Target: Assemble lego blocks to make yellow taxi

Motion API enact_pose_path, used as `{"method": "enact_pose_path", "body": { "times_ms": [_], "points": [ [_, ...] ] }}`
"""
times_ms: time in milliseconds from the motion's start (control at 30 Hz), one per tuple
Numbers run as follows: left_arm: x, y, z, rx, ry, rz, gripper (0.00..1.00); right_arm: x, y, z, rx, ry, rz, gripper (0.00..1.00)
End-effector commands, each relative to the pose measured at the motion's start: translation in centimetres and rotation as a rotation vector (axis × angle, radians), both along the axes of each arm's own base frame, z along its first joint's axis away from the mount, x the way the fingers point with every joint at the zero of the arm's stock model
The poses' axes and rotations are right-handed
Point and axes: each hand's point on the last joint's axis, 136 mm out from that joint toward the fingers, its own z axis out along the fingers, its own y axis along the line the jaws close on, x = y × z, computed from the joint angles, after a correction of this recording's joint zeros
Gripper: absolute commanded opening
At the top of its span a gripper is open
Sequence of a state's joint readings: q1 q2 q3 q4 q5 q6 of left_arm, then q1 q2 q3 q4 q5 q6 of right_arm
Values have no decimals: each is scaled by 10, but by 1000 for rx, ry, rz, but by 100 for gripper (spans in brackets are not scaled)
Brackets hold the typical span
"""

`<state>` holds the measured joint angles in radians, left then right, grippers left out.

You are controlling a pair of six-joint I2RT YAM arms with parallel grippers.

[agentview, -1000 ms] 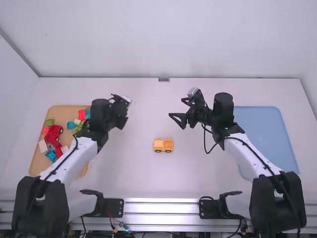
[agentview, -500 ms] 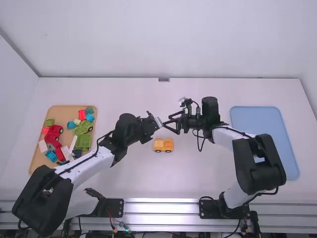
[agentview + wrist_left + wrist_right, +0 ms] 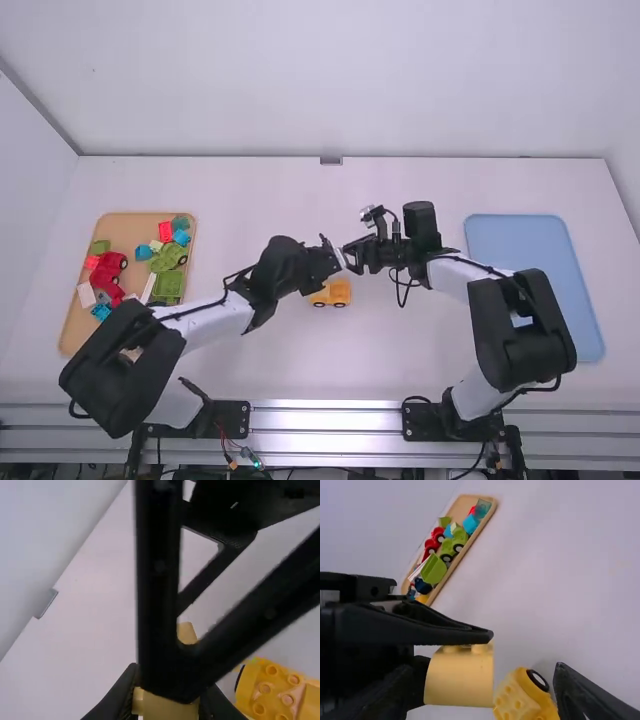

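Near mid-table in the high view, my left gripper (image 3: 335, 257) meets my right gripper (image 3: 355, 257) just above the yellow wheeled piece (image 3: 336, 293). In the left wrist view, my left gripper (image 3: 167, 700) is shut on a pale yellow block (image 3: 165, 709), with the other gripper's dark fingers (image 3: 160, 580) across it. In the right wrist view, that yellow block (image 3: 460, 677) has studs and lies between the spread fingers of my right gripper (image 3: 482, 680), which is open. The yellow wheeled piece (image 3: 520, 697) stands on the table beyond, its studs showing.
A wooden tray (image 3: 75, 320) at the left holds several red, green, blue and white blocks. The blue tray (image 3: 540, 280) lies at the right. A metal rail (image 3: 325, 420) runs along the table's near edge.
My left gripper has come from beside the wooden tray to mid-table, bringing the block. My right gripper has moved a little left to meet it. The wheeled piece stays put.
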<state>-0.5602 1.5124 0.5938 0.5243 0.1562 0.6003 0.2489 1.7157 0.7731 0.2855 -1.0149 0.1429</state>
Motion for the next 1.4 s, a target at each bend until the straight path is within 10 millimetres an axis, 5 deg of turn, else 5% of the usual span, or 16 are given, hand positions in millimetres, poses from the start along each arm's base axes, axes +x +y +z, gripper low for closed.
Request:
{"method": "enact_pose_path", "body": {
  "times_ms": [0, 200, 600, 933, 1000, 1067, 1133, 1167, 1200, 1367],
  "points": [
    [7, -8, 8, -12, -13, -15, 2, 6, 2, 5, -2, -33, 5, 72],
    [12, -13, -1, 3, -17, -32, 2, 4, 1, 2, -9, -13, 3, 55],
    [9, -22, 4, -29, -27, -74, 2, 0, 8, -1, -27, -19, 18, 47],
    [11, -23, 7, -31, -42, -59, 2, -3, 11, 0, -22, -22, 33, 23],
    [14, -20, 8, -27, -52, -41, 13, -2, 9, -1, -23, -22, 28, 20],
    [16, -19, 10, -31, -63, -35, 49, -1, 9, 0, -21, -26, 28, 16],
    [16, -20, 11, -35, -63, -37, 66, 1, 10, 2, -17, -42, 28, 16],
    [15, -21, 11, -40, -56, -35, 89, 1, 10, 3, -15, -48, 29, 16],
    [17, -19, 12, -63, -39, 1, 99, 3, 11, 4, -13, -64, 30, 16],
    [13, -7, 29, -138, 90, 41, 99, 4, 11, 16, -21, -228, 77, 8]
  ]
}}
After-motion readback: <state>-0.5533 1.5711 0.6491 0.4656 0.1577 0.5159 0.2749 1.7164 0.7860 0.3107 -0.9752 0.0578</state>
